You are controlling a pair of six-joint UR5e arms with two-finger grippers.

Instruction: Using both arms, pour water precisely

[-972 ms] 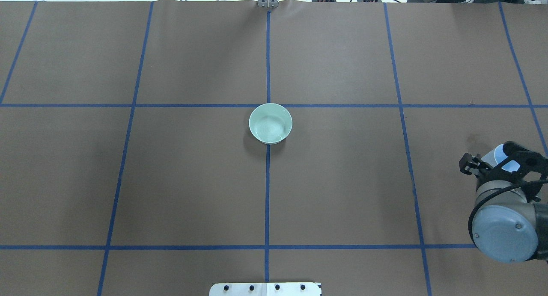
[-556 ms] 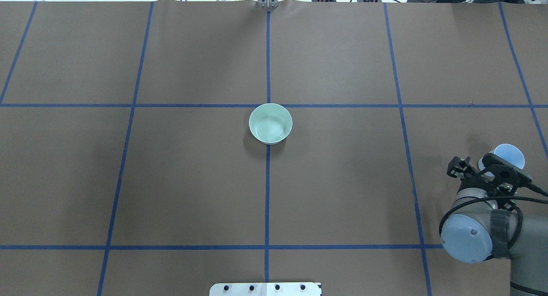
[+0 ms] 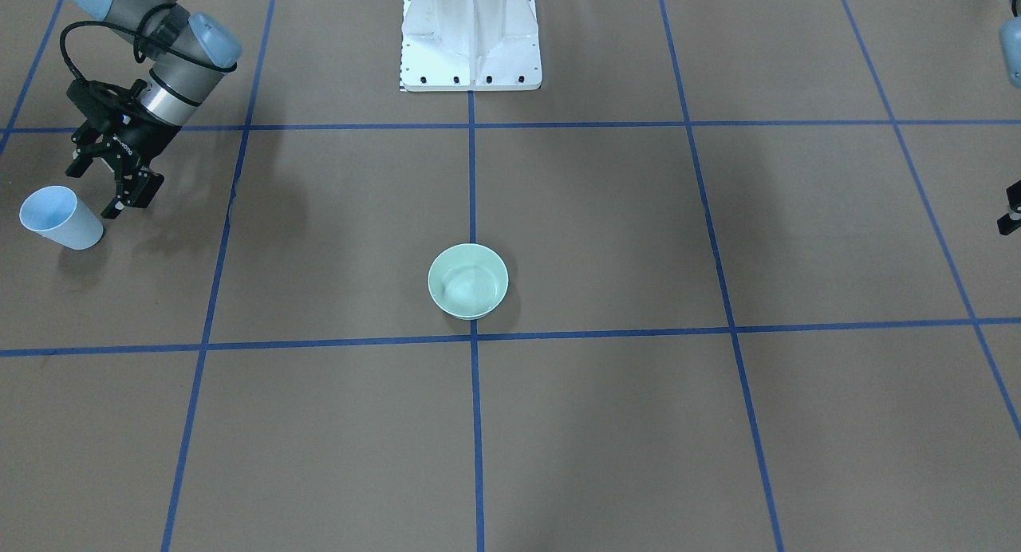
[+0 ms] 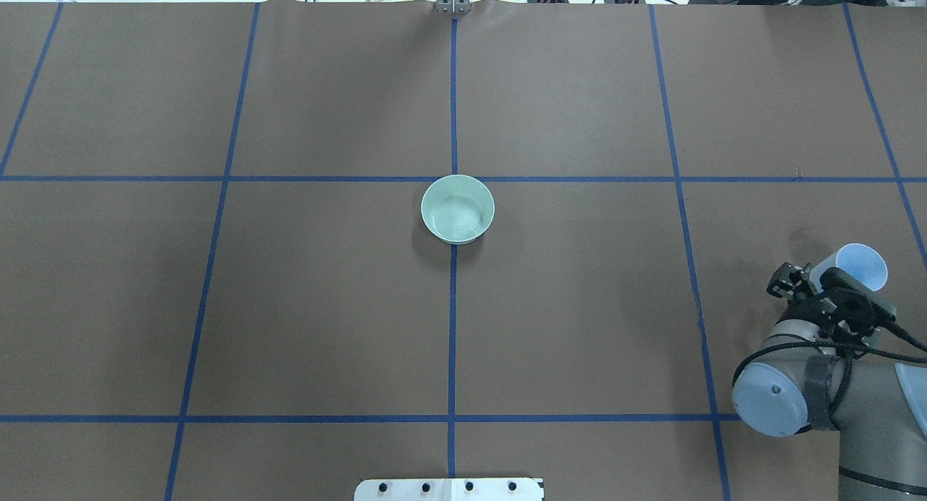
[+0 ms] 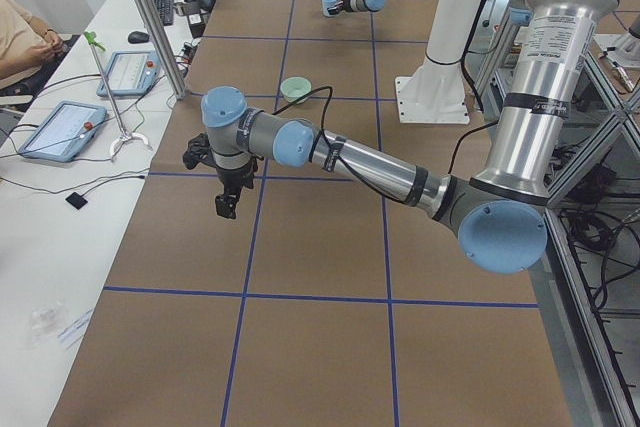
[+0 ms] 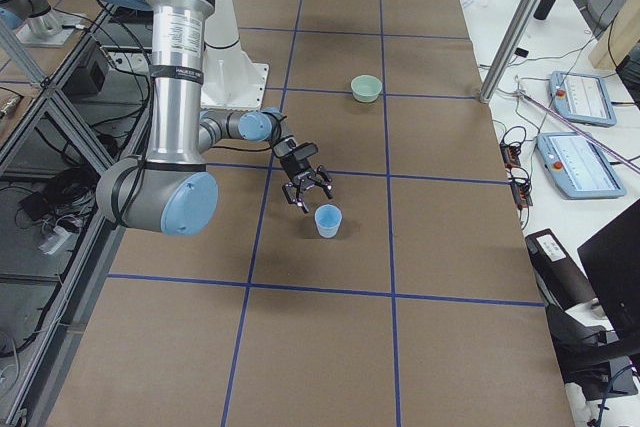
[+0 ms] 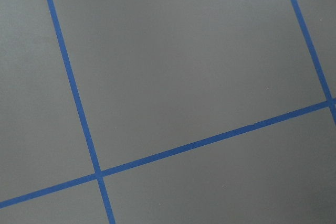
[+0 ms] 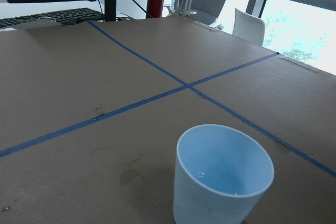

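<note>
A light blue cup (image 3: 60,217) (image 4: 862,265) (image 6: 327,220) stands upright on the brown table at my right side. The right wrist view shows a little clear water (image 8: 227,183) glinting in the bottom of the cup (image 8: 223,179). My right gripper (image 3: 97,187) (image 4: 815,284) (image 6: 308,190) is open, just short of the cup and apart from it. A pale green bowl (image 3: 468,281) (image 4: 458,209) sits at the table's centre with faint rings inside. My left gripper (image 5: 228,197) hangs over bare table far to the left; it is open.
The white pedestal (image 3: 471,33) stands at the table's robot side. Blue tape lines grid the brown paper. A dark damp stain (image 4: 800,234) marks the paper near the cup. Tablets (image 5: 60,129) and cables lie on the side bench, where a person's arm (image 5: 25,42) rests.
The right gripper, still open, has come down toward the cup. The bowl has not moved.
</note>
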